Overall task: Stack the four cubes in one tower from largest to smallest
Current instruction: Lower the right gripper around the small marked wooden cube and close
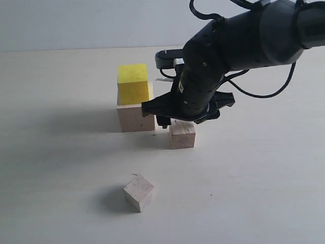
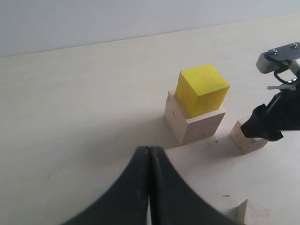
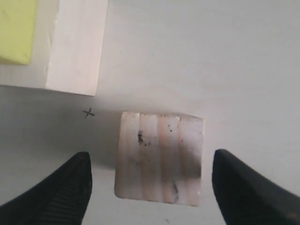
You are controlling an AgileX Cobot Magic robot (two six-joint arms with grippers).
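Note:
The bright yellow cube sits on the large pale wood cube, also seen as yellow cube on large cube. A small pale cube rests on the table beside them. My right gripper hangs open just above it, one finger on each side, apart from the small cube. The smallest pale cube lies alone nearer the front. My left gripper is shut and empty, well back from the stack.
The pale tabletop spreads all round the cubes. A small pen cross marks the table between the large cube and the small cube. A plain wall runs behind the table.

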